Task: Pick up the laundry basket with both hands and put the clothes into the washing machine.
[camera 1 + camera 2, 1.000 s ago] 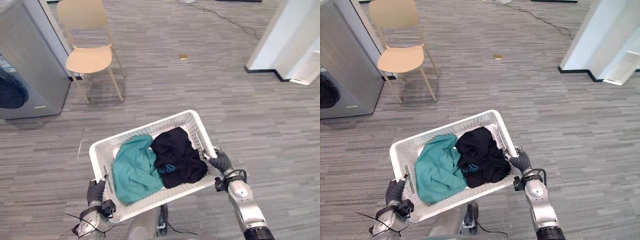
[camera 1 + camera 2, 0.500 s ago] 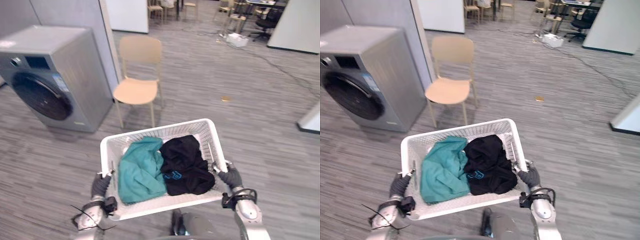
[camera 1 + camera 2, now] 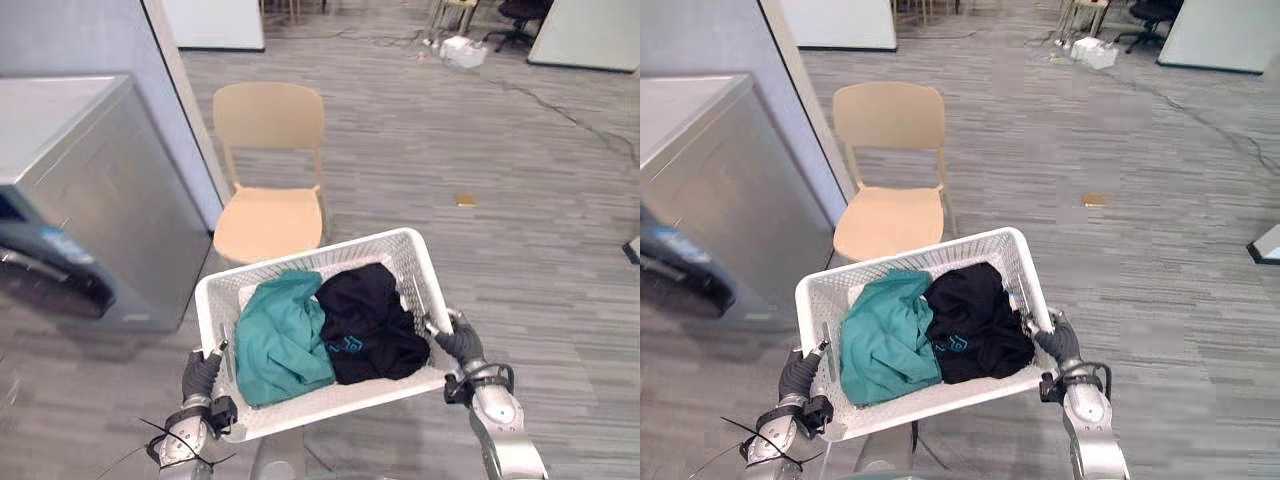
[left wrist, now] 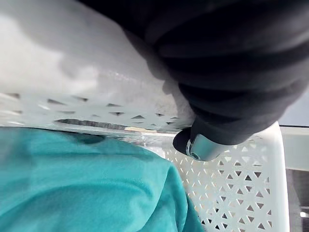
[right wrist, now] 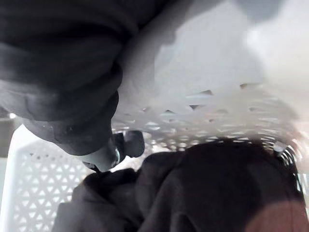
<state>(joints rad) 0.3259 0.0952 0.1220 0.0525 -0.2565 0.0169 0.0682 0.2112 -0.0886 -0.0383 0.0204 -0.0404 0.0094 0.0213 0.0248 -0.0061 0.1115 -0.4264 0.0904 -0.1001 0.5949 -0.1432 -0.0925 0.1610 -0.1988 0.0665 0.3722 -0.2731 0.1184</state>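
Your left hand [image 3: 200, 375] and right hand [image 3: 455, 342] each wear a dark grey ribbed cover [image 4: 231, 72], soft and creased in thick folds. Behind the right hand a black collar [image 3: 462, 388] rings the wrist, and a smooth, rounded silver-grey forearm [image 3: 508, 455] follows. Up close, you see a silver metal finger [image 4: 205, 149] ending in a rounded dark tip.

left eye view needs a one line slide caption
Left hand and right hand carry a laundry basket with teal garment and black garment, chair and washing machine ahead.
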